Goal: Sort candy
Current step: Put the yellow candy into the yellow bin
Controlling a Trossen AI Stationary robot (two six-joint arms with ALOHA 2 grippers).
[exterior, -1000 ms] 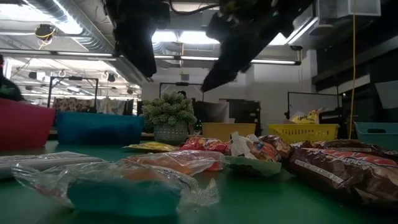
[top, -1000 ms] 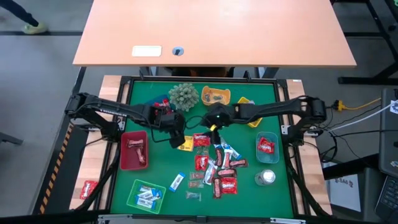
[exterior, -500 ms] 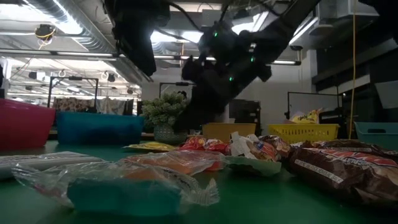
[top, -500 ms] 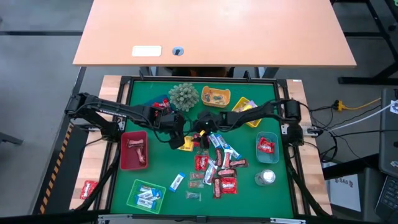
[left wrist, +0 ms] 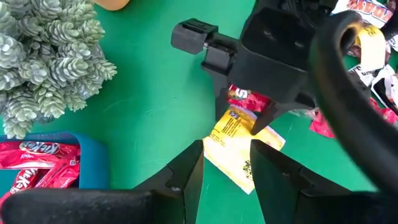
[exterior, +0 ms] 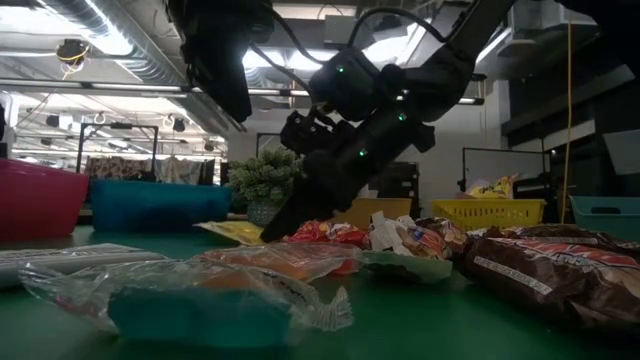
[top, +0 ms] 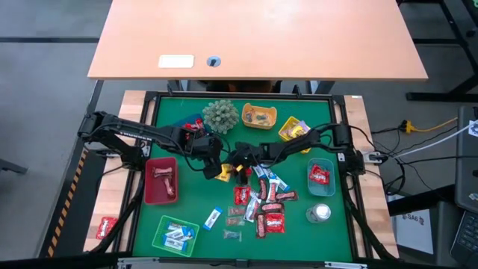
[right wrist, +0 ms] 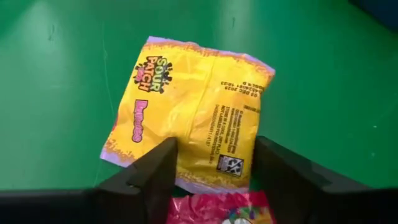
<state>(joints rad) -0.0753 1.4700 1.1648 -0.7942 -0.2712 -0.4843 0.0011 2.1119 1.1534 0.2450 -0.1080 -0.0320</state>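
Observation:
A yellow Sour Patch packet [right wrist: 193,127] lies flat on the green mat, beside the candy pile [top: 263,200] of red, blue-white and silvery wrappers. My right gripper [right wrist: 216,147] is open and low over the packet's near end, one finger on either side; in the high view the right gripper [top: 234,160] reaches in from the right. My left gripper [left wrist: 227,150] hangs open just above and left of the same packet [left wrist: 239,138]; in the high view the left gripper [top: 214,157] is close beside the right one. My right gripper comes slanting down from the table's right onto the yellow packet's end [right wrist: 205,171], which lies between the open fingers [right wrist: 163,163]. Whether the fingertips touch the packet I cannot tell. The packet lies flat on the mat.
Red tray [top: 160,180] and green tray [top: 176,236] sit at the left and near left, a teal tray [top: 321,179] at the right, yellow trays [top: 259,115] at the far edge by the spiky plant ball [top: 219,114]. A red packet [right wrist: 217,214] lies beside the yellow one.
My right gripper has swung toward the table's left and come down, from above the middle of the mat to the yellow packet next to my left gripper. The candy has stayed where it was.

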